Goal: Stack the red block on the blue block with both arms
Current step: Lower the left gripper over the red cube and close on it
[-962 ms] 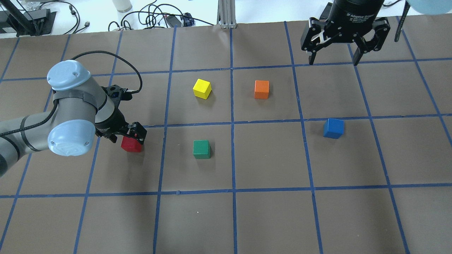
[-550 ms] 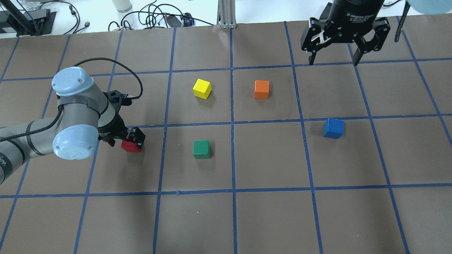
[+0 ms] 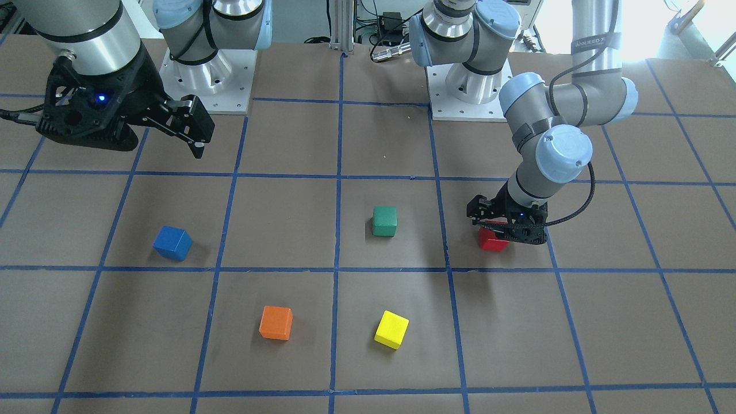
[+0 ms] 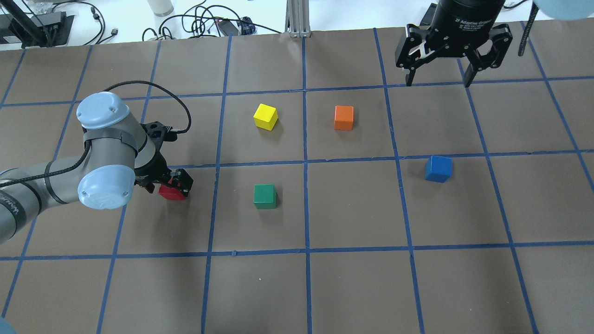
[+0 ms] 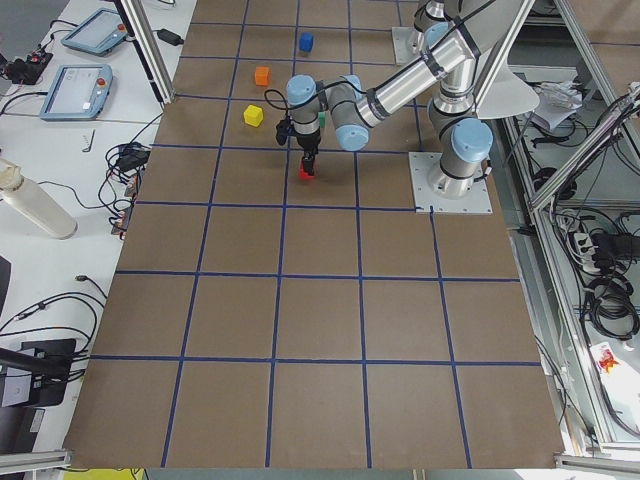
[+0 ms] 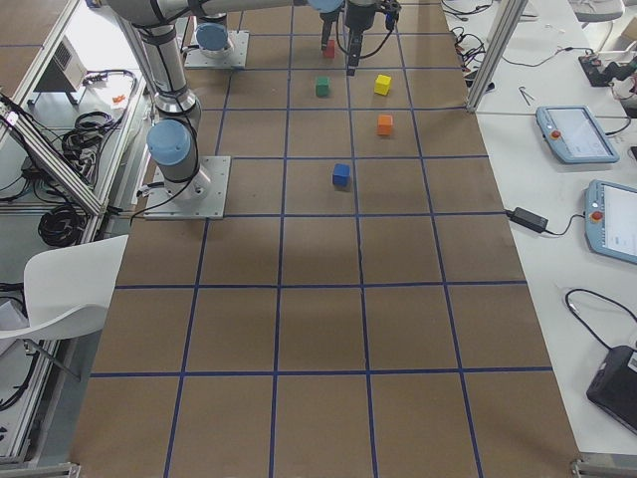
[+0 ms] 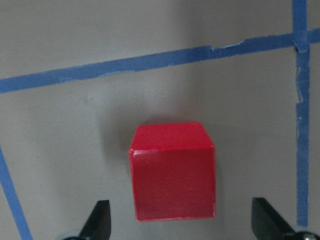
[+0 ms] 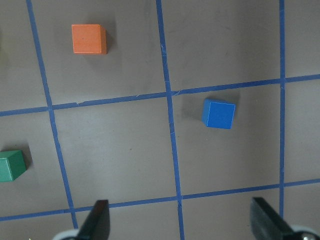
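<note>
The small matte red cube (image 4: 172, 193) sits on the brown table (image 4: 352, 287) with its blue tape grid, well left of a green cube (image 4: 265, 196). My left tool (image 4: 167, 184) is low over it, its fingers apart, one on each side, with gaps showing. The small matte blue cube (image 4: 438, 168) lies far to the right. My right tool (image 4: 437, 76) hangs raised there, spread wide and holding nothing.

The tape-gridded brown table (image 4: 352, 287) carries the red block (image 4: 171, 194) toward its left edge, the green cube (image 4: 264, 196) centrally, the blue block (image 4: 438, 168) toward its right edge, and the yellow cube (image 4: 265, 116) and orange cube (image 4: 344, 117) nearer its far edge.
</note>
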`<state>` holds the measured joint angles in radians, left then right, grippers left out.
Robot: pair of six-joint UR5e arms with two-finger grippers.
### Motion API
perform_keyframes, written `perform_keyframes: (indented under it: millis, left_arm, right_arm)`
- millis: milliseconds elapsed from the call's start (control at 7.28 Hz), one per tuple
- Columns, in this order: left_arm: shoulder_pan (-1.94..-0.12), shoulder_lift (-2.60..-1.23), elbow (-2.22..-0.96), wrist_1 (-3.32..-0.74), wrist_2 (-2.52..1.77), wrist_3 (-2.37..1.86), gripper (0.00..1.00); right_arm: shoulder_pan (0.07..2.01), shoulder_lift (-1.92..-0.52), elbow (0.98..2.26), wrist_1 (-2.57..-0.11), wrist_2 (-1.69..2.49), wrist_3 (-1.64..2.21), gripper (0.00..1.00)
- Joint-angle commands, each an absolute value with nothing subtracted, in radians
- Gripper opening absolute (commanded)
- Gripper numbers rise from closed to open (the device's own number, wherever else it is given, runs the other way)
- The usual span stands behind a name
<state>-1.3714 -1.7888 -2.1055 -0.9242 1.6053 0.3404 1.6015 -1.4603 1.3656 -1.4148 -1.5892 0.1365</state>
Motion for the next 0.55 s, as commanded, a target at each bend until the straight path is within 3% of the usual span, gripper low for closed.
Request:
perform_keyframes:
  millis: [0, 275, 412]
  left_arm:
    - [-1.373, -1.795, -2.105, -0.904, 1.605, 0.342, 0.63]
    - [-1.382, -1.78, -2.099, -0.903, 1.608, 0.337, 0.31]
    - [-1.394, -1.752, -2.08, -0.91, 1.609, 0.336, 0.22]
  right_arm:
    - [1.603, -1.462, 1.368, -1.414, -1.589, 0.14, 1.0]
    - [1.603, -1.462, 1.368, -1.414, -1.589, 0.141, 1.0]
    - [1.603, -1.462, 1.368, -1.414, -1.589, 0.138, 1.0]
